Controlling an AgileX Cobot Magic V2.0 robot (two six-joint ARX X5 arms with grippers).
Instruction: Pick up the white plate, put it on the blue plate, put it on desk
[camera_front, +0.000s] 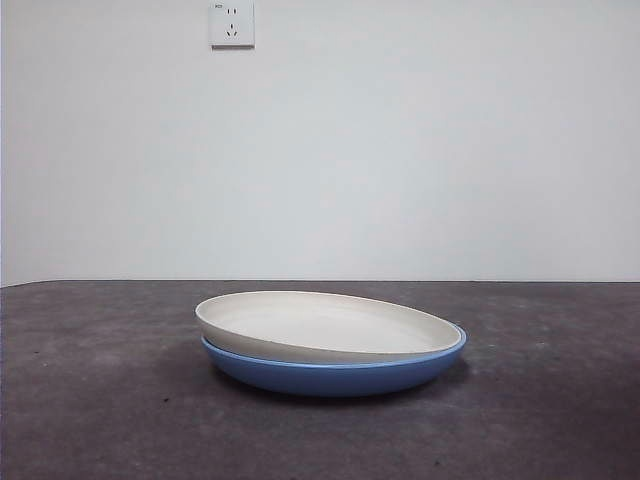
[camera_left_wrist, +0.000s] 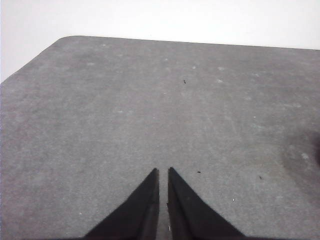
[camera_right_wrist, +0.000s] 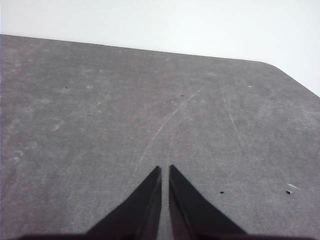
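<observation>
From the front you've got the white plate (camera_front: 330, 325) sitting on the blue plate (camera_front: 335, 372), nested but not quite square: its left rim rides a touch higher and overhangs, while a sliver of blue rim shows on the right. Both rest out on the dark worktop (camera_front: 90, 400), with a wall socket (camera_front: 232, 24) high behind them and no arm in sight. I'd judge the white plate stiff and fairly light, matte enough to give the pads some bite, but shallow and wide, so it will want to tip if you pinch it off-centre; the raised left rim looks like your best place to take hold, where there's a gap above the blue one. The glossy blue plate is likely slicker and could slide under any sideways push. Over to the left wrist: the left hand (camera_left_wrist: 163, 172) has its jaws nearly together, only a thin slit between the tips, holding nothing, over bare worktop. Right wrist view now: the right hand (camera_right_wrist: 165, 170) is just the same, jaws almost closed and empty, no plate in its sight.
</observation>
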